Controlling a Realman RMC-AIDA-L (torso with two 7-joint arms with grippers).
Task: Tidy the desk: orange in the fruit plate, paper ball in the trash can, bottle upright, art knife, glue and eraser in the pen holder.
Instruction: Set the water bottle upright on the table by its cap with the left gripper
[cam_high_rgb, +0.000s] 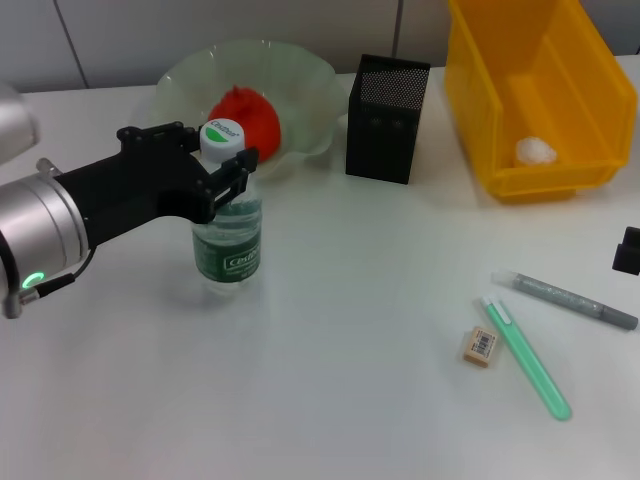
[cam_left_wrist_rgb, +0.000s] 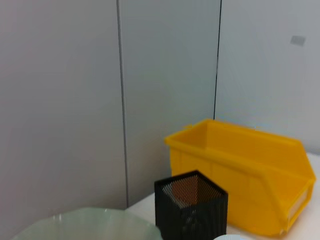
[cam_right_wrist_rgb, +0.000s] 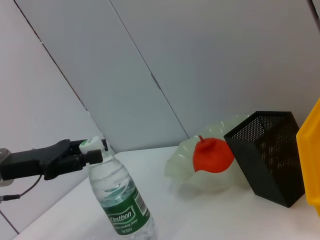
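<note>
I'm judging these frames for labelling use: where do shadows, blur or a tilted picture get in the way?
Head view: even light, soft shadows only beside the pen holder and the bottle; the left arm's near silver part is blurred. Left wrist view: mostly wall, the fruit plate cut off at the edge. Right wrist view: the whole scene is tilted, and the left gripper is dark against the wall.

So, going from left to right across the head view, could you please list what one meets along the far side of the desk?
Fruit plate holding the orange → pen holder → trash can with the paper ball inside.
</note>
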